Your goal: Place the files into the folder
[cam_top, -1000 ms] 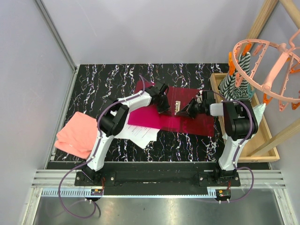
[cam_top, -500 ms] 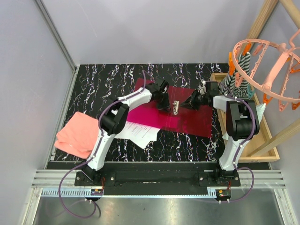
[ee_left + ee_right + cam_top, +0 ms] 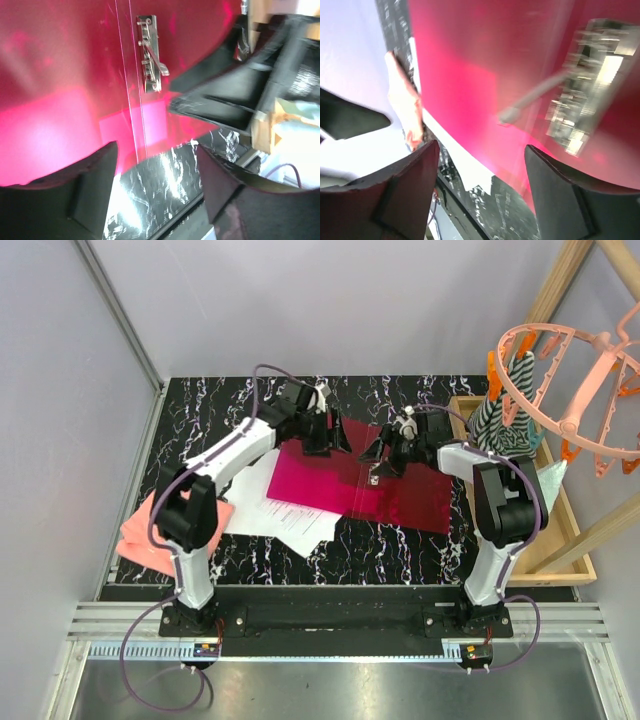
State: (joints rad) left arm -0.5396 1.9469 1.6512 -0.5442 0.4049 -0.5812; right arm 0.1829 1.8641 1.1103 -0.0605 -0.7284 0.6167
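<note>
Left gripper: jaws are standing spread, pinching nothing, hovering over the folder's far edge.
Right gripper: jaws are gaping too, empty, with the metal clip lying just beneath them.
Folder: lying open and flat below both jaws.
Files: lying apart from both jaws, on the base side, with one edge tucked under the folder.
Handling: the sheets are probably light, floppy and slippery, so pinching an exposed corner looks best.

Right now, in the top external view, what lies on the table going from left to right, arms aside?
pink cloth → files → folder → wooden tray
</note>
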